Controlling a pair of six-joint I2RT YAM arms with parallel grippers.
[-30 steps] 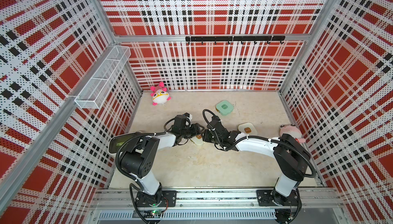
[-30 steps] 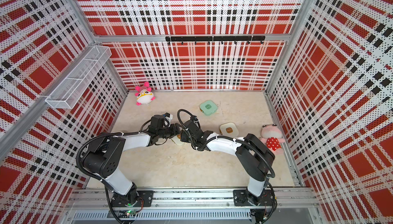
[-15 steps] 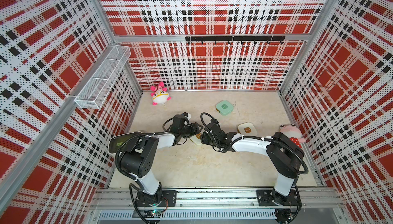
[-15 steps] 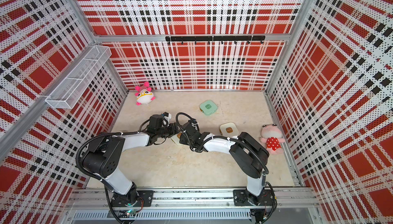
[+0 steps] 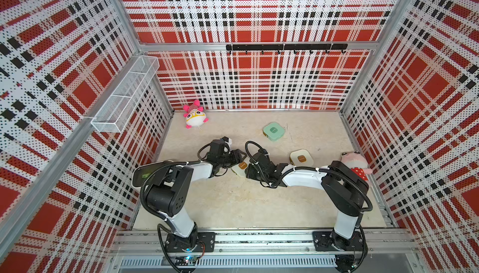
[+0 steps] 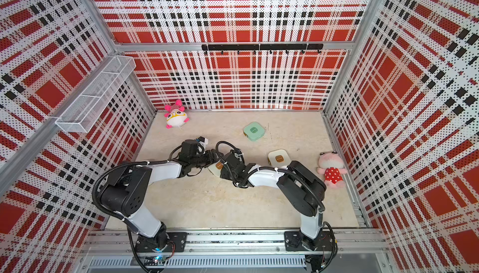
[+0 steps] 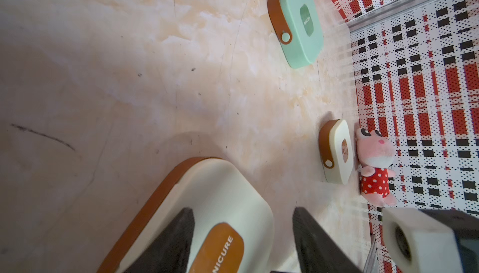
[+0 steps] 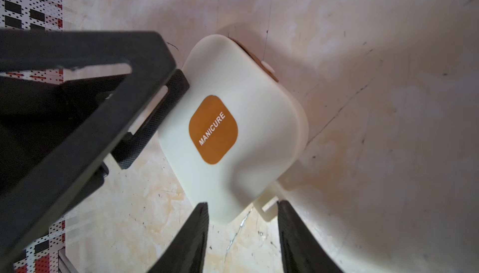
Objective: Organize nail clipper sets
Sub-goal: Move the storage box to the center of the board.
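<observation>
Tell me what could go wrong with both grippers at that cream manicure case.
The right gripper stands open around just a corner and the small tab of the cream case; closing there could pinch the tab only, so the case might twist or slip.
The left gripper has one finger against the same case, close to the right gripper; the two could bump.

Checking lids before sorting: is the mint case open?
No, the mint case lies shut, its brown strap snapped on.
</observation>
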